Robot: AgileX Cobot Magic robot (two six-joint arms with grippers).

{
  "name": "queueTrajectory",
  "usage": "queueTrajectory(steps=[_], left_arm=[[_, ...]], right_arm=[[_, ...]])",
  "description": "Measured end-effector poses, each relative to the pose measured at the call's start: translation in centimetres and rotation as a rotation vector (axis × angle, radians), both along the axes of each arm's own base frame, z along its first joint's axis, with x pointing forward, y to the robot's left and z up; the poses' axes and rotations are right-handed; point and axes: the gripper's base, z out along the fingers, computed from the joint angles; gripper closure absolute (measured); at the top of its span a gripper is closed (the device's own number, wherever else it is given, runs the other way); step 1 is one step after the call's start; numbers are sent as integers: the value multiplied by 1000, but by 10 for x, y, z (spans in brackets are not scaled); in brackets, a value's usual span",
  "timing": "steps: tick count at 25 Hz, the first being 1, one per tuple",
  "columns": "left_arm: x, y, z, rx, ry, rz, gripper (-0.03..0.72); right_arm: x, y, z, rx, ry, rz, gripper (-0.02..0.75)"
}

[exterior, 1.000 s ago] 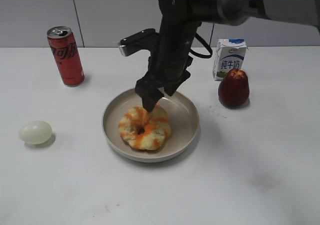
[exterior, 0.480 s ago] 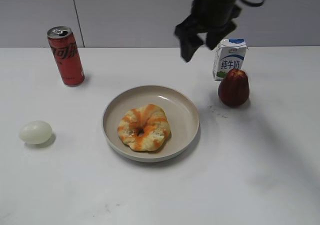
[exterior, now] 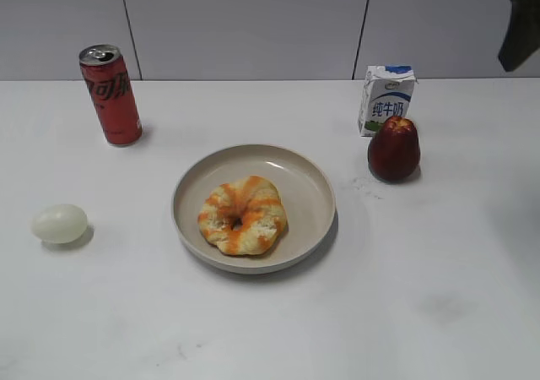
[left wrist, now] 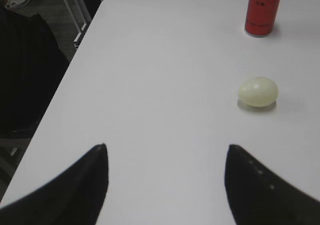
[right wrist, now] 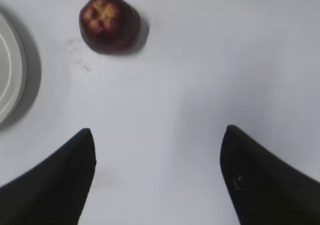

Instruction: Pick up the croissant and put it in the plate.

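The croissant (exterior: 243, 214), a golden ring with orange stripes, lies in the beige plate (exterior: 312, 196) at the table's middle in the exterior view. The plate's rim also shows at the left edge of the right wrist view (right wrist: 10, 80). My right gripper (right wrist: 157, 137) is open and empty, high above bare table to the right of the plate; only a dark tip of it (exterior: 521, 21) shows at the exterior view's top right edge. My left gripper (left wrist: 166, 152) is open and empty over the table's left part and is out of the exterior view.
A red can (exterior: 110, 95) stands at the back left, also in the left wrist view (left wrist: 262, 9). A pale egg (exterior: 60, 224) (left wrist: 257, 91) lies at the left. A milk carton (exterior: 386, 99) and a dark red fruit (exterior: 393, 149) (right wrist: 109, 22) stand right of the plate. The table's left edge (left wrist: 75, 55) shows.
My right gripper has let go of the croissant in the plate, risen and moved away to the upper right, almost out of the exterior view. The croissant stays in the plate.
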Motion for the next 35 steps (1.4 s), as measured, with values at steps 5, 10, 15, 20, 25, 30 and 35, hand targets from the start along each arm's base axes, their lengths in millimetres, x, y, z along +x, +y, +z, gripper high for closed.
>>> queueTrajectory(steps=[5,10,15,20,25,30,35], left_arm=[[0,0,0,0,0,0,136],[0,0,0,0,0,0,136],[0,0,0,0,0,0,136],[0,0,0,0,0,0,136],[0,0,0,0,0,0,136],[0,0,0,0,0,0,136],[0,0,0,0,0,0,136]], right_arm=[[-74,-7,-7,7,55,-1,153],[-148,-16,-23,17,-27,-13,153],[-209,-24,-48,28,-105,-21,153],[-256,-29,-59,44,-223,-21,153],[-290,-33,-62,64,-376,-19,153],[-313,-36,-57,83,-531,-18,153],[-330,-38,-54,97,-639,-17,153]])
